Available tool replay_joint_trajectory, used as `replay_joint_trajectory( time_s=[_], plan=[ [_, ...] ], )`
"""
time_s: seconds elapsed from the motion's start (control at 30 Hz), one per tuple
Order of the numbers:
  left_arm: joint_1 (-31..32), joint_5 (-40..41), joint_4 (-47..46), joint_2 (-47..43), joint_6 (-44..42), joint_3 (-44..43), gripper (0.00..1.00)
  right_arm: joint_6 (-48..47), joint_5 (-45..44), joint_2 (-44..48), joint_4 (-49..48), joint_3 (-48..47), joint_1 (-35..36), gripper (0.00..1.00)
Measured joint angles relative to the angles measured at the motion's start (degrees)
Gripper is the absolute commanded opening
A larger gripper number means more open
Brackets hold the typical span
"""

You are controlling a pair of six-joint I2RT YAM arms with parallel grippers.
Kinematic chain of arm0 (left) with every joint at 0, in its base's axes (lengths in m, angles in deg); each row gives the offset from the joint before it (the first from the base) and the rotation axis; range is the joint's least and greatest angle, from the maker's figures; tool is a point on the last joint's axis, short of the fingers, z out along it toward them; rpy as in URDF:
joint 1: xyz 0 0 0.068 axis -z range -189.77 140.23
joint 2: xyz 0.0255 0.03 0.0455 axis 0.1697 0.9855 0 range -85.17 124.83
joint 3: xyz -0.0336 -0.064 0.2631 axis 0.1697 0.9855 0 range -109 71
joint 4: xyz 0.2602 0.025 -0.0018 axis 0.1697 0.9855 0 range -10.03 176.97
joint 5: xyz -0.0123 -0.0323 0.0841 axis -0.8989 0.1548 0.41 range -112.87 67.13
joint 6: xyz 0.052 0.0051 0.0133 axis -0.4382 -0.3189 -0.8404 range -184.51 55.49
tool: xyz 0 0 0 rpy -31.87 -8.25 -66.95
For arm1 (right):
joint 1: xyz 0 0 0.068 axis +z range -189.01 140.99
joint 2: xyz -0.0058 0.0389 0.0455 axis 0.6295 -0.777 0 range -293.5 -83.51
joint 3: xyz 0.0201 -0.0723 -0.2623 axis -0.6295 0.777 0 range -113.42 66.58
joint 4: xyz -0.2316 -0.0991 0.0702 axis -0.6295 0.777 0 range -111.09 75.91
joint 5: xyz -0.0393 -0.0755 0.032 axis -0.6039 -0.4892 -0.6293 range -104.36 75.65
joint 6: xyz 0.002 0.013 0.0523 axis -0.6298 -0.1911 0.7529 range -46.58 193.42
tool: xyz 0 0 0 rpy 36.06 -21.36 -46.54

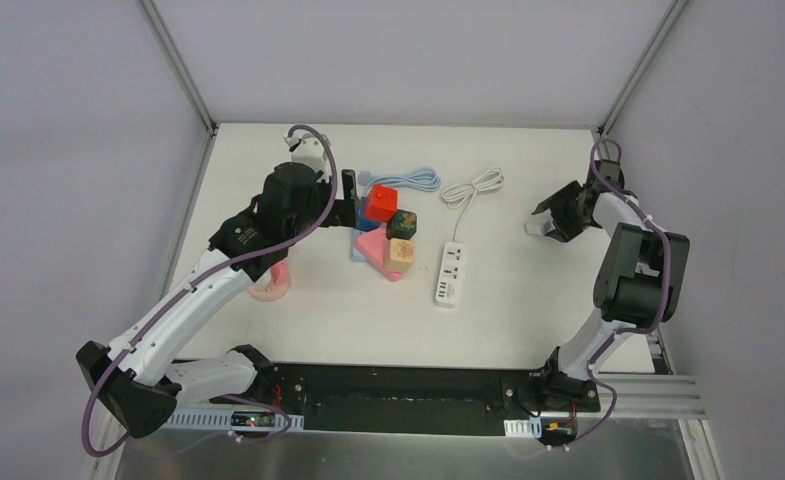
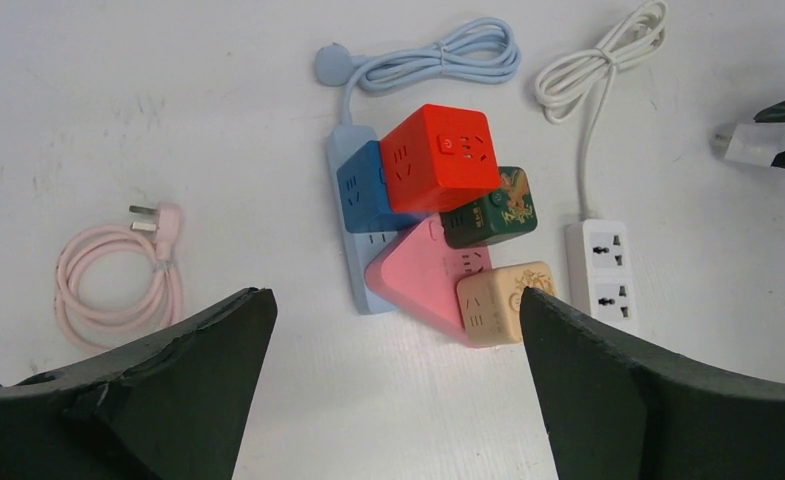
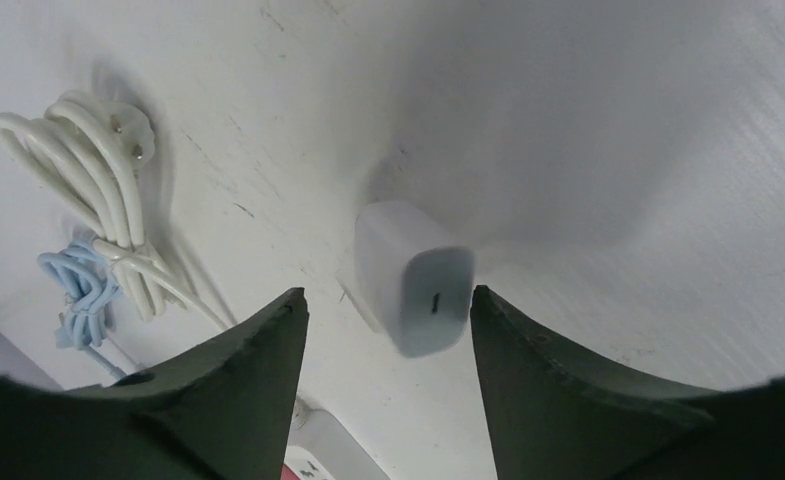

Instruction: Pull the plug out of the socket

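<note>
**Plug off the socket, between the right jaws**

The white table [image 1: 528,330] fills the floor of a booth with pale grey walls and metal corner posts; the left arm [image 1: 198,300] stretches from its base diagonally up across the left half, wrist bent toward the middle; the right arm [image 1: 633,270] stands folded at the right edge, forearm reaching up and left, wrist tipped down to the table.

The left gripper [image 2: 393,300] has its jaws spread as wide as they go, holding nothing and touching nothing; it hangs over a huddle of sockets: a blue power strip [image 2: 353,235], a pink block [image 2: 418,275], a red cube [image 2: 438,155], a green cube [image 2: 490,208] and a beige cube [image 2: 503,302], all touching; a pink cord coil [image 2: 113,275] lies apart on their left.

The right gripper [image 3: 386,293] has its jaws partly parted, low over the table; the plug [image 3: 413,285], a small white charger block, sits between them, with a clear gap to one finger and right beside the other; whether that one touches it I cannot tell, as the plug is blurred.

The white socket strip [image 1: 449,274] lies near the table's middle, well apart from the plug, its outlets bare; its bundled white cord [image 1: 473,187] lies just beyond it.
</note>
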Motion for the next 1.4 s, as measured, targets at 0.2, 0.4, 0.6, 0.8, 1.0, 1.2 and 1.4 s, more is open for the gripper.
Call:
replay_joint_trajectory(
  time_s=[0.2, 0.4, 0.6, 0.8, 1.0, 1.2, 1.4],
  plan=[
    [-0.8, 0.6, 1.7, 1.0, 2.1, 0.0, 0.98, -1.1, -2.3, -0.3, 3.1, -1.6, -0.1, 0.84],
    [-3.5, 1.0, 4.6, 2.2, 5.2, 0.0, 0.98, -1.4, -7.9, 5.1, 6.8, -1.8, 0.5, 0.84],
    [-5.2, 1.0, 5.6, 2.3, 7.7, 0.1, 0.97, -0.9, -9.0, 19.0, 7.1, -1.5, 8.2, 0.74],
    [-5.3, -1.8, 1.9, -0.4, 10.8, 6.1, 0.96, 4.7, -2.2, 28.6, -2.1, 8.0, 28.7, 0.83],
    [-5.3, -3.7, -0.7, -3.0, 13.9, 10.6, 0.96, 7.3, -6.8, 24.2, -3.6, 10.7, 44.9, 0.99],
    [-5.6, -4.9, -1.4, -2.5, 15.6, 10.7, 0.96, 7.3, -13.4, 14.6, -2.8, 5.7, 54.1, 0.97],
    [-6.4, -7.7, -1.3, 0.2, 17.1, 12.2, 0.96, 7.2, -15.8, 6.6, -2.1, -0.9, 57.6, 0.81]
  ],
)
